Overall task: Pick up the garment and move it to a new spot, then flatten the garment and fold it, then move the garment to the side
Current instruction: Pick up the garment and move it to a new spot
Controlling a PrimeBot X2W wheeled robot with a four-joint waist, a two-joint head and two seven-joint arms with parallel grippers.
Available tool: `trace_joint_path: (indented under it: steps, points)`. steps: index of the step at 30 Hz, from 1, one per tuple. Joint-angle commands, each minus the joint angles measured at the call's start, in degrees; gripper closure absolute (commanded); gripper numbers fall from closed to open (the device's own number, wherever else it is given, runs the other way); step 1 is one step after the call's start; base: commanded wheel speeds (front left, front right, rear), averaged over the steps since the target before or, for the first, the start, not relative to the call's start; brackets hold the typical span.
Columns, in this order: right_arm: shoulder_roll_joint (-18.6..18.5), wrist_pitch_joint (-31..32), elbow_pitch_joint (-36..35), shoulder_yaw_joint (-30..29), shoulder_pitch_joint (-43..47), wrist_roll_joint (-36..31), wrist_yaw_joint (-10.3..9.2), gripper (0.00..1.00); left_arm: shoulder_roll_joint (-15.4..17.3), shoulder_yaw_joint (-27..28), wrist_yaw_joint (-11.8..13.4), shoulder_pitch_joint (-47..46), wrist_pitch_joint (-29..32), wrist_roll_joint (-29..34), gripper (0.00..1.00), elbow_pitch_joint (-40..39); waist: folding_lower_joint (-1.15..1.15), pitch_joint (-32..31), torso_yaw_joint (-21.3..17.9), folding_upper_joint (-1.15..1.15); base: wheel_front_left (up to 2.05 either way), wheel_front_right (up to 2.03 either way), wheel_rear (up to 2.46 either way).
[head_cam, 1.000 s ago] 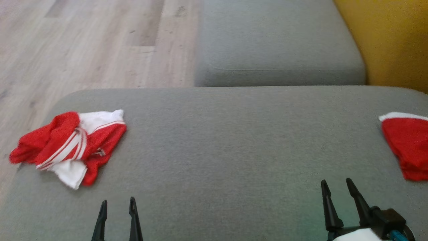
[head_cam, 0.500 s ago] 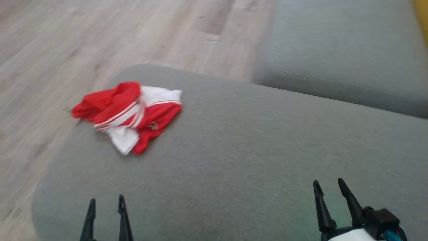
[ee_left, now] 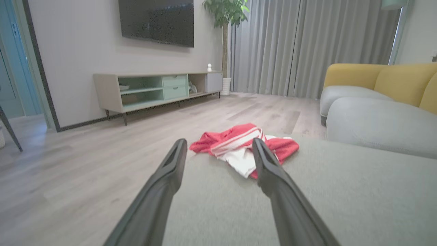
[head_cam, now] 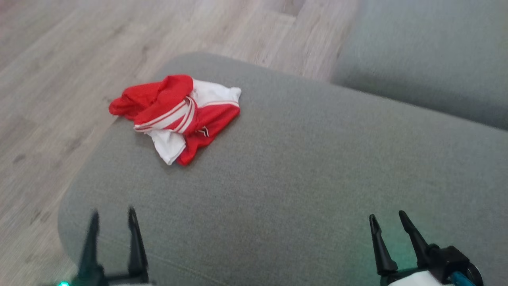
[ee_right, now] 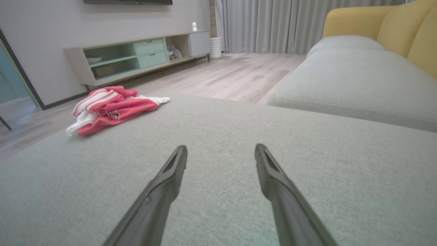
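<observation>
Head view: crumpled red-and-white garment (head_cam: 176, 117) lies at the far left corner of the grey cushion (head_cam: 297, 178), straight ahead of the left gripper (head_cam: 112, 213) but well apart. The right gripper (head_cam: 387, 215) is farther off, across the cushion. Both jaws spread wide, holding nothing.

Grey sofa (head_cam: 317, 178), wood floor (head_cam: 59, 79), curtains (ee_left: 290, 44)
</observation>
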Motion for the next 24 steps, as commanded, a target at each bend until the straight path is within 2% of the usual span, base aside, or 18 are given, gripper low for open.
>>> trace_joint_path:
  steps: [1, 4, 5, 8, 9, 11, 16, 20, 24]
  points:
    - [-1.7, -0.6, -1.8, 1.6, -3.0, -0.9, -0.04, 0.0, 0.5, 2.8, -0.6, -6.7, -0.3, 0.6, 0.0, -2.9, 0.0, 3.2, -0.5, 0.0, 0.0, 0.0, 0.0]
    - [-5.1, -0.6, -2.7, 2.1, -5.2, -1.6, -0.04, 0.0, 1.0, 3.2, -1.7, -13.3, -0.3, 0.9, 0.0, -3.8, 0.0, 8.8, -1.4, 0.0, 0.0, 0.0, 0.0]
    - [-5.1, -0.6, -2.7, 2.1, -5.2, -1.6, -0.04, 0.0, 1.0, 3.2, -1.7, -13.3, -0.3, 0.9, 0.0, -3.8, 0.0, 8.8, -1.4, 0.0, 0.0, 0.0, 0.0]
    - [-8.9, -0.6, -4.0, 2.4, -7.8, -1.9, -0.04, 0.0, 2.2, 2.6, -3.6, -21.6, -0.3, 1.5, 0.0, -2.4, 0.0, 14.1, -2.5, 0.0, 0.0, 0.0, 0.0]
    - [-11.6, -0.6, -4.9, 2.4, -9.3, -2.0, -0.04, 0.0, 2.7, 2.0, -5.1, -27.8, -0.3, 1.3, 0.0, 0.8, 0.0, 17.4, -3.1, 0.0, 0.0, 0.0, 0.0]
    - [-14.1, -0.6, -5.5, 2.5, -10.4, -2.1, -0.04, 0.0, 3.5, 0.9, -6.5, -34.2, -0.1, 1.7, 0.0, 5.7, 0.0, 19.8, -3.8, 0.0, 0.0, 0.0, 0.0]
    - [-19.2, -0.6, -7.3, 1.8, -12.2, -1.6, -0.04, 0.0, 4.4, -0.1, -8.5, -49.1, 5.4, 1.6, 0.0, 19.5, 0.0, 24.2, -5.5, 0.0, 0.0, 0.0, 0.0]
    - [-22.0, -0.6, -8.4, 1.7, -13.1, -1.0, -0.04, 0.0, 5.3, -0.1, -7.9, -56.5, 12.0, 2.0, 0.0, 31.0, 0.0, 26.7, -7.3, 0.0, 0.0, 0.0, 0.0]
    - [-23.8, -0.6, -9.5, 1.3, -13.5, -0.4, -0.04, 0.0, 6.2, 0.8, -4.9, -60.7, 18.8, 2.5, 0.0, 42.1, 0.0, 29.3, -8.4, 0.0, 0.0, 0.0, 0.0]
